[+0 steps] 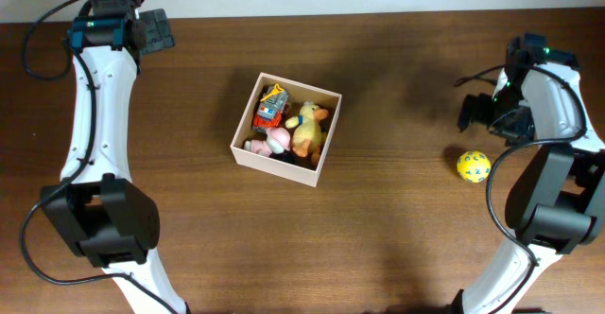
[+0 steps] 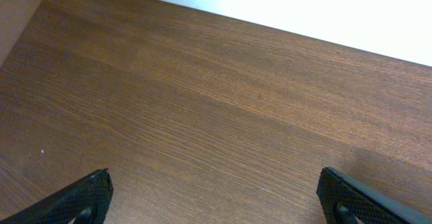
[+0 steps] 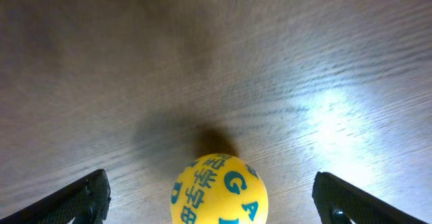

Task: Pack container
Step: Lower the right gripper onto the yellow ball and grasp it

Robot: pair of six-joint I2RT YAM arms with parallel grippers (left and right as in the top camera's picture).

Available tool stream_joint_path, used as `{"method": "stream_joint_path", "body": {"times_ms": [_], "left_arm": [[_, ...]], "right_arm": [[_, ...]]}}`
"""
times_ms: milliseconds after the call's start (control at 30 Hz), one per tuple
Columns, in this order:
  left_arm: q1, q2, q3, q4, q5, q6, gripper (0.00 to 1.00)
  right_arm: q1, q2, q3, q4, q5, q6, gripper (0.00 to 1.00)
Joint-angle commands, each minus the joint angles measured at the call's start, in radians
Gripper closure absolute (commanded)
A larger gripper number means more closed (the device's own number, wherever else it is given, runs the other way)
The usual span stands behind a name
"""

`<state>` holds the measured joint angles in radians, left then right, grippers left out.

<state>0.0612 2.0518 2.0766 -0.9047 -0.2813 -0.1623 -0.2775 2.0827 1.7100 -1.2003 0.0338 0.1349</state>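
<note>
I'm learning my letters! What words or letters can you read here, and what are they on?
"G A": blue letters on the yellow ball, cut off by the picture's edge.
Other blue marks on the ball: sideways, unreadable.
Orange toy in the container: any print too small to read.
No other writing.

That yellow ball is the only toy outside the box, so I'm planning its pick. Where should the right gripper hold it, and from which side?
Probably across its widest middle, coming straight down. The yellow ball is round and sits alone on the table, so an off-centre pinch would likely squirt it out. The right gripper is open.
</note>
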Motion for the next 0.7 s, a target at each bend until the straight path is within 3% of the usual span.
{"method": "stream_joint_path", "body": {"times_ms": [0, 200, 333, 367, 433, 533, 667], "left_arm": [[0.0, -0.002, 0.003, -0.001, -0.011, -0.013, 0.01], [0.0, -0.002, 0.003, -0.001, -0.011, -0.013, 0.01], [0.0, -0.002, 0.003, -0.001, -0.011, -0.013, 0.01], [0.0, -0.002, 0.003, -0.001, -0.011, -0.013, 0.01], [0.0, -0.002, 0.003, -0.001, -0.011, -0.013, 0.01], [0.0, -0.002, 0.003, -0.001, -0.011, -0.013, 0.01], [0.0, -0.002, 0.003, -0.001, -0.011, -0.013, 0.01]], "right_arm": [[0.001, 0.006, -0.063, 0.004, -0.037, -0.003, 0.01], [0.002, 0.006, -0.171, 0.055, -0.083, -0.002, 0.0], [0.001, 0.006, -0.194, 0.08, -0.083, -0.002, 0.21], [0.001, 0.006, -0.195, 0.087, -0.084, -0.002, 0.42], [0.001, 0.006, -0.195, 0.091, -0.084, -0.002, 0.55], [0.001, 0.005, -0.194, 0.094, -0.086, -0.002, 0.58], [0.002, 0.005, -0.192, 0.101, -0.132, -0.003, 0.7]]}}
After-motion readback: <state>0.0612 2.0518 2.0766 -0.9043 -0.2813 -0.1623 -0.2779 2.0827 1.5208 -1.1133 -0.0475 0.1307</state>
